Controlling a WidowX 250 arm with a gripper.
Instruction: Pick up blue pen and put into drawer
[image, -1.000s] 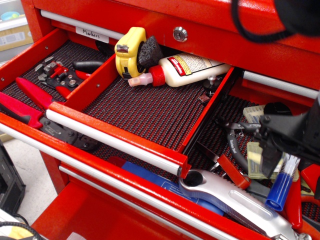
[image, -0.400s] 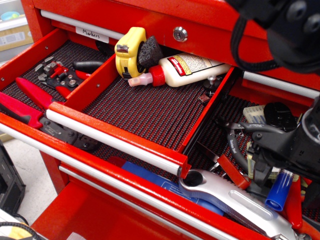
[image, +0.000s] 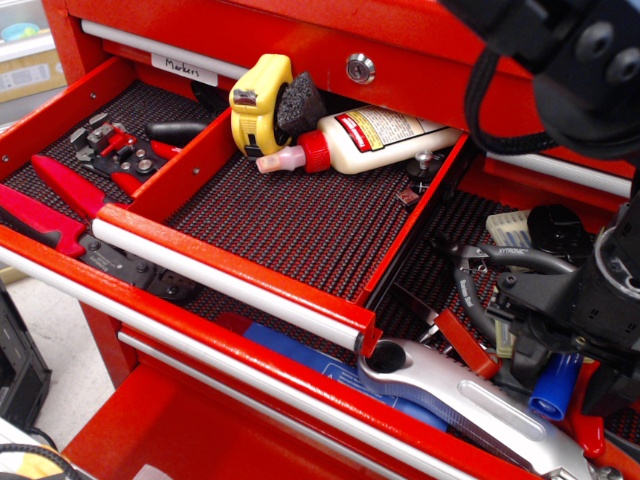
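The gripper (image: 548, 340) sits over the blue pen (image: 553, 386) at the lower drawer's right edge; grip unclear.

The black arm reaches down at the right edge; its hand (image: 556, 345) sits low — fingers' spread unclear.

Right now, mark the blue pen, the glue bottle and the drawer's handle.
blue pen (image: 553, 387): main camera view, on its blue cap.
glue bottle (image: 385, 138): main camera view, on its white body.
drawer handle (image: 225, 285): main camera view, mid silver bar.
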